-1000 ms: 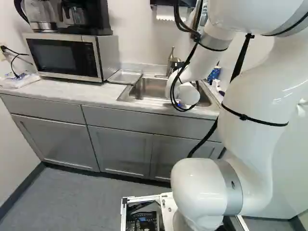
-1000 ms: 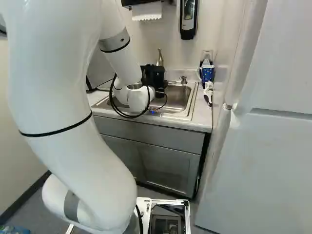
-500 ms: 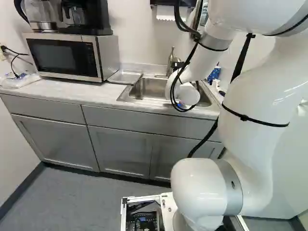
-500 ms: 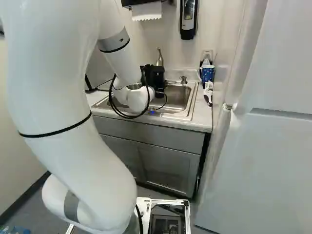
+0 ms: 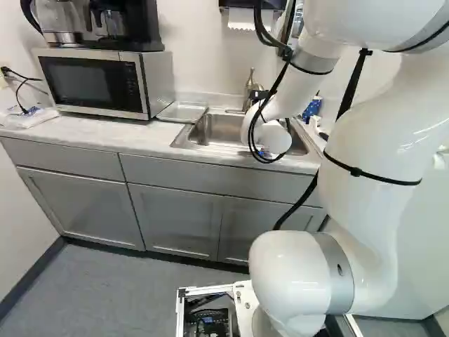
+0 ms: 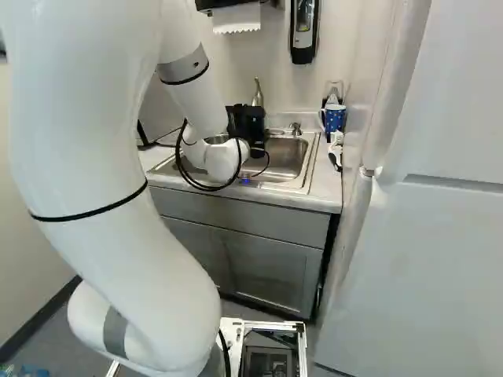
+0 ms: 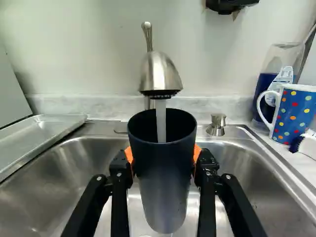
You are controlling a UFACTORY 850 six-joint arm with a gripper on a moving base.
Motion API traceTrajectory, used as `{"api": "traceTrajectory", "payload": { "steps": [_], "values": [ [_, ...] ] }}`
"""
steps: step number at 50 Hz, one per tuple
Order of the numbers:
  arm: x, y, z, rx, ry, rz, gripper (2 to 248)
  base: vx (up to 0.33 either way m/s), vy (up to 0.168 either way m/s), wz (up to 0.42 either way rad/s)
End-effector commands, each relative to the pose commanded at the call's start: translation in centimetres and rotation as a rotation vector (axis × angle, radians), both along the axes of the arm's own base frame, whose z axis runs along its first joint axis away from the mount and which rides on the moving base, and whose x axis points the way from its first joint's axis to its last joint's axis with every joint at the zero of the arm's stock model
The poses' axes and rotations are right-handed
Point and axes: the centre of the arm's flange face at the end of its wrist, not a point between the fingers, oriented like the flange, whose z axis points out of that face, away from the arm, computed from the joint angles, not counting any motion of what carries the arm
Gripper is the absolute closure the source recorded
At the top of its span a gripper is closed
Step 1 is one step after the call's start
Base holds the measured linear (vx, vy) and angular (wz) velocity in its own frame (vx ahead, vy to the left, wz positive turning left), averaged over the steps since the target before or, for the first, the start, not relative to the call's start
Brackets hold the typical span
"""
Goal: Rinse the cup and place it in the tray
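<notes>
In the right base view the black gripper (image 6: 250,126) reaches over the sink (image 6: 292,161). Seen from the wrist, the gripper (image 7: 163,165) is shut on a dark blue cup (image 7: 164,185), an orange pad pressing each side. The cup is upright under the faucet (image 7: 160,74), and a stream of water (image 7: 161,121) runs into its mouth. The metal tray (image 7: 39,136) lies on the counter beside the sink; in the left base view the tray (image 5: 182,111) sits between microwave and sink.
A blue dotted mug (image 7: 295,113), a clear bottle (image 7: 284,64) and a brush (image 7: 306,144) stand or lie beside the sink. The microwave (image 5: 98,83) is beyond the tray. A soap dispenser (image 6: 303,30) hangs on the wall, and a tall white fridge (image 6: 424,204) rises at the right.
</notes>
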Motion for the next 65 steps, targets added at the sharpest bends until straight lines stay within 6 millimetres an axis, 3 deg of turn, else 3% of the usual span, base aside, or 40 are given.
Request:
{"api": "traceTrajectory", "payload": {
  "steps": [65],
  "values": [
    [0.00, 0.00, 0.00, 0.000, 0.000, 0.000, 125, 0.000, 0.000, 0.000]
  ]
}}
